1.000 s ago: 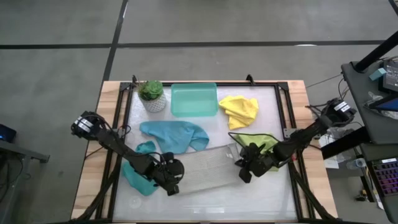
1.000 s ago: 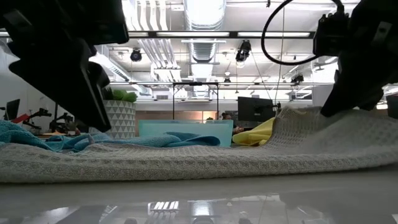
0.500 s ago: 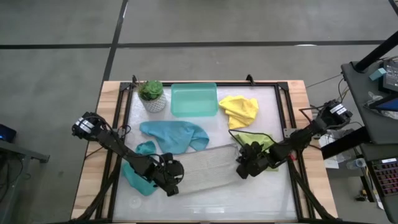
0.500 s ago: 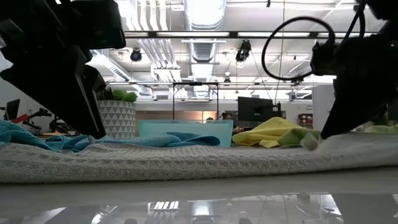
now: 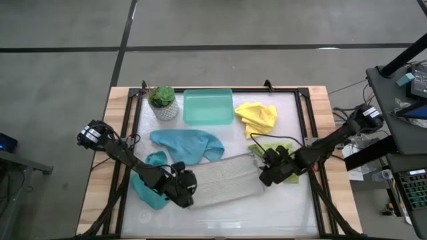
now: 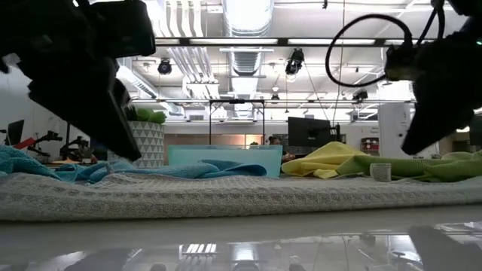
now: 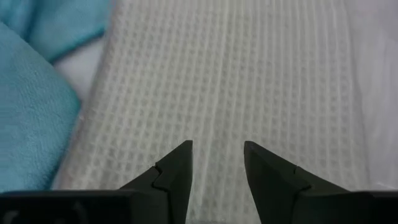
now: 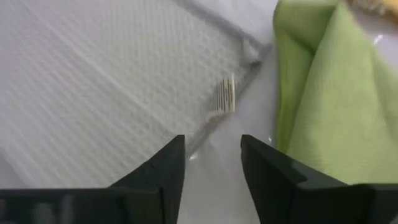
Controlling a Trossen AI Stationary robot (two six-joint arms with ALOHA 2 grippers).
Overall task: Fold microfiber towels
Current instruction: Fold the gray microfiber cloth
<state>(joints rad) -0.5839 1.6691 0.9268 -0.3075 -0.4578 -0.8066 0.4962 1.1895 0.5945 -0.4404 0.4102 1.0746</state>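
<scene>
Two pincers, both empty with fingers parted: my left pincer [image 7: 217, 163] hovers just above the left end of the light grey towel [image 5: 223, 180], and my right pincer [image 8: 212, 163] sits at that towel's right edge, beside its small label [image 8: 225, 94]. The grey towel lies flat across the front of the bench [image 5: 293, 217]. The lime green towel [image 8: 323, 106] is bunched just beyond the right pincer, the yellow towel [image 5: 257, 117] behind it. One teal-blue towel [image 5: 188, 145] lies mid-bench, another teal-blue cloth [image 5: 148, 188] under my left arm.
</scene>
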